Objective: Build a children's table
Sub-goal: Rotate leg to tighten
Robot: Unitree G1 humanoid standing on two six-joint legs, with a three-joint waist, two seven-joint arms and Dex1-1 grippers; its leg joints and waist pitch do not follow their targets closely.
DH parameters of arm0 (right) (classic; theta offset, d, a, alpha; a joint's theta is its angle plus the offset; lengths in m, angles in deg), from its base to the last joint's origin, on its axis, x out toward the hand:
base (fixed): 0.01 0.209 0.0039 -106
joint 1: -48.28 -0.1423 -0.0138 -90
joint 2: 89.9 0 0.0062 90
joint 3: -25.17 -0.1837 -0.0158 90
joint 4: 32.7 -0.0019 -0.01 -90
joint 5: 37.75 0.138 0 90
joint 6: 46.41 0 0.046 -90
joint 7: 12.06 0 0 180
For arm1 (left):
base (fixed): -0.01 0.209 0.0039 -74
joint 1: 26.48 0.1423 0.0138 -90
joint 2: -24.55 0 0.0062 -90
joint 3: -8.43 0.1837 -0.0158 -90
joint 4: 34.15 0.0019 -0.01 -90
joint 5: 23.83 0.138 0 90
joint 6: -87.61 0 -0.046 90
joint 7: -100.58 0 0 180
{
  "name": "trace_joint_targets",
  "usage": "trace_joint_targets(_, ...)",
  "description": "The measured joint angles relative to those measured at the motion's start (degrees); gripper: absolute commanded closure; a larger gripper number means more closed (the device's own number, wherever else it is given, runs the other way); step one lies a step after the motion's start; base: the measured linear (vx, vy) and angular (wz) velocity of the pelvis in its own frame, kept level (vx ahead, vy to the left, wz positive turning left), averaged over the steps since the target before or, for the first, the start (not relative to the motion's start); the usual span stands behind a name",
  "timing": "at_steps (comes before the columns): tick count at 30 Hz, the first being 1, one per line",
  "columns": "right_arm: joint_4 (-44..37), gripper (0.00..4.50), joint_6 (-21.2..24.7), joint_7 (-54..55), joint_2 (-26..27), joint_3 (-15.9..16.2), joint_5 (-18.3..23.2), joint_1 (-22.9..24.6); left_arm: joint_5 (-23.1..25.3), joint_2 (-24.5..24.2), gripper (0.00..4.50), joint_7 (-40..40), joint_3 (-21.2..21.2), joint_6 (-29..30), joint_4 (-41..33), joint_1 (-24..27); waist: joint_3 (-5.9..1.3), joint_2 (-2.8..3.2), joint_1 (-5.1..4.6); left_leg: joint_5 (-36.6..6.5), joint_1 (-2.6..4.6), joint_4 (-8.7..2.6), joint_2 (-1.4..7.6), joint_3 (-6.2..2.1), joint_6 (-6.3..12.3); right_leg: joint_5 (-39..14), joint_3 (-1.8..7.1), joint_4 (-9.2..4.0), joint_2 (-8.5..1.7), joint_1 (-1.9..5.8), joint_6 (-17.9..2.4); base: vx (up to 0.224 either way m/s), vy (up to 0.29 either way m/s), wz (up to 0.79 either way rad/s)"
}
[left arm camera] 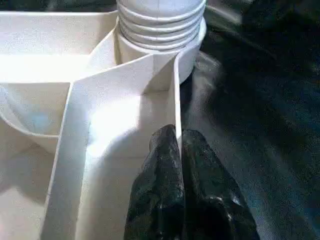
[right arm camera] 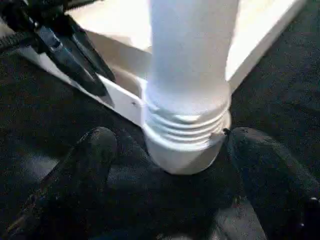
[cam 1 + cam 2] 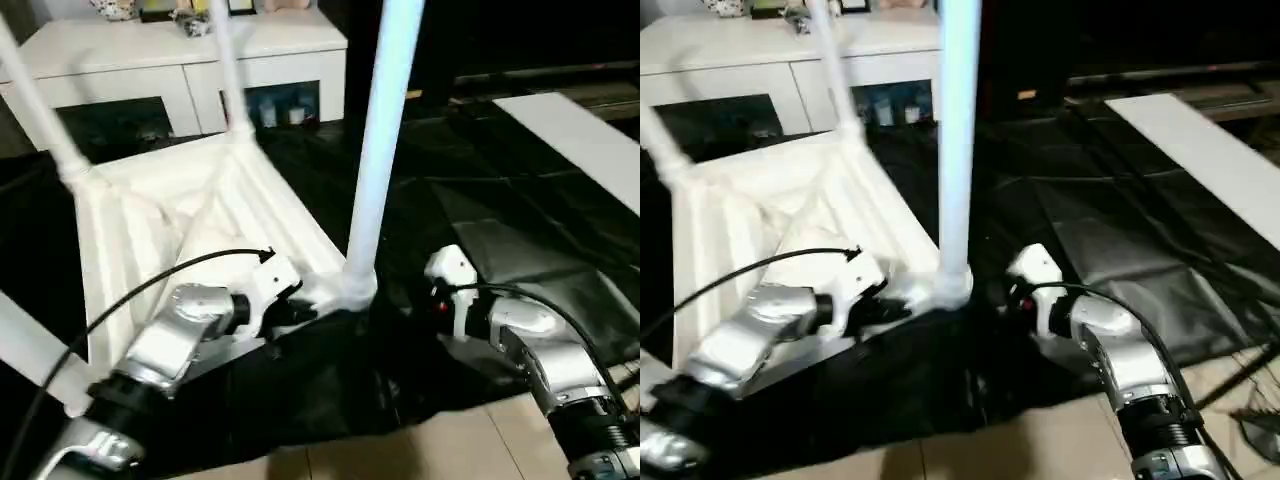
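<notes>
The white tabletop (image 3: 160, 230) lies upside down on a black sheet, ribbed underside up. White legs stand in its corner sockets, the nearest (image 3: 385, 130) rising at the front right corner, with others behind (image 3: 228, 70) and at the left (image 3: 35, 100). My left gripper (image 1: 179, 145) is shut on the tabletop's thin rim wall just beside that front right socket (image 1: 160, 45); its place in the head view is (image 3: 300, 305). My right gripper (image 2: 172, 137) is open, one finger (image 2: 85, 165) on each side of the threaded foot of the nearest leg (image 2: 187, 100), not clamping it.
A white cabinet (image 3: 180, 60) with dark glass doors stands behind the tabletop. A flat white board (image 3: 580, 130) lies on the black sheet (image 3: 480, 200) at the far right. Pale floor tiles (image 3: 450, 440) show at the near edge.
</notes>
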Motion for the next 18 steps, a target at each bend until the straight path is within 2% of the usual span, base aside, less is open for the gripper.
trace_joint_targets(5,0.8,0.61,0.6,-3.1,-0.4,0.9,0.4,-1.4,-0.4,-0.4,4.5,1.1,0.2,1.1,-1.3,0.1,0.01,-0.03,0.92,0.0,-0.19,0.12,0.0,0.18,0.1,-0.1,0.05,0.0,-0.05,-0.13,-0.2,0.011,-0.002,0.01)
trace_joint_targets(15,9.2,0.61,-2.3,-0.3,5.5,1.5,-0.7,-6.7,-0.3,-0.3,4.5,1.4,0.6,2.2,-2.5,0.5,0.0,-0.12,1.09,-0.2,-0.04,0.31,0.0,0.45,-0.24,0.0,0.21,0.17,-0.14,-0.05,-0.3,0.0,0.0,0.0)
trace_joint_targets(16,9.3,0.88,-2.6,-0.3,5.7,1.6,-0.7,-6.9,-0.3,-0.3,4.5,1.4,0.7,2.2,-2.5,0.5,-0.01,-0.14,1.14,-0.2,-0.05,0.31,0.0,0.46,-0.23,-0.1,0.21,0.17,-0.15,-0.05,-0.3,0.0,0.0,0.0)
trace_joint_targets(18,9.6,0.99,-2.8,-0.4,5.8,1.5,-0.7,-6.9,-0.3,-0.3,4.5,1.4,0.7,2.2,-2.6,0.5,-0.03,-0.17,1.16,-0.2,-0.06,0.32,0.0,0.47,-0.15,-0.1,0.21,0.17,-0.16,-0.05,-0.3,0.0,0.0,0.0)
